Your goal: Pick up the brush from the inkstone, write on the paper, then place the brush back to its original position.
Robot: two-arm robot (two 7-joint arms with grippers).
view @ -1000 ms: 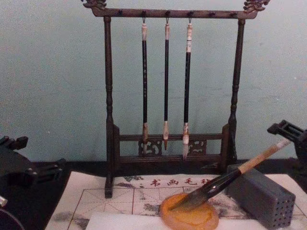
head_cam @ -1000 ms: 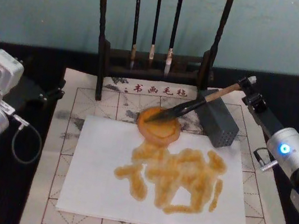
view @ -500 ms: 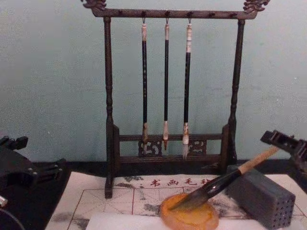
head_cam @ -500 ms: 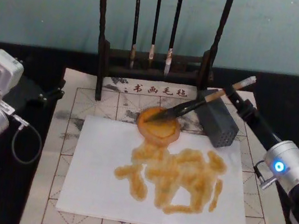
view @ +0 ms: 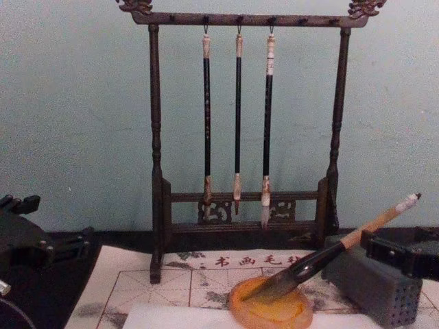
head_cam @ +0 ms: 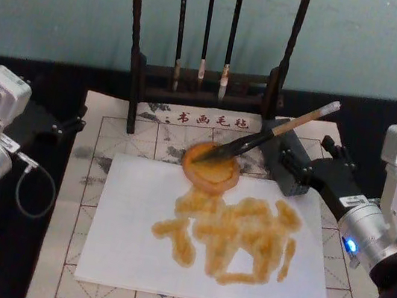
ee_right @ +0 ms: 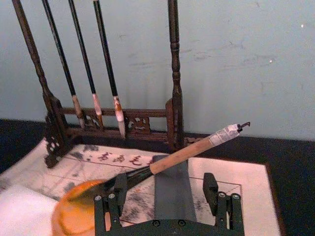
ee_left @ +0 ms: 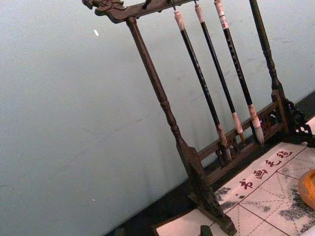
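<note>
The brush (head_cam: 273,133) lies slanted, its dark bristles in the round orange inkstone (head_cam: 212,165) and its tan handle propped on a grey block (head_cam: 295,170). Nothing grips it. My right gripper (head_cam: 306,153) is open, low at the right side of the block and just below the handle. In the right wrist view its two black fingers (ee_right: 105,204) straddle the block (ee_right: 172,189), and the brush handle (ee_right: 189,150) crosses above them toward the inkstone (ee_right: 74,214). The white paper (head_cam: 127,240) carries broad orange strokes. My left gripper (head_cam: 66,124) is parked open at the left.
A dark wooden rack (head_cam: 137,71) with three thin hanging brushes (view: 237,116) stands behind the inkstone. A beige gridded mat (head_cam: 81,198) with red characters lies under the paper. A cable loop (head_cam: 29,190) hangs by my left arm.
My right gripper has drawn back from the brush's handle end and swung round beside the grey block. The brush stays resting on inkstone and block. The left arm has not moved.
</note>
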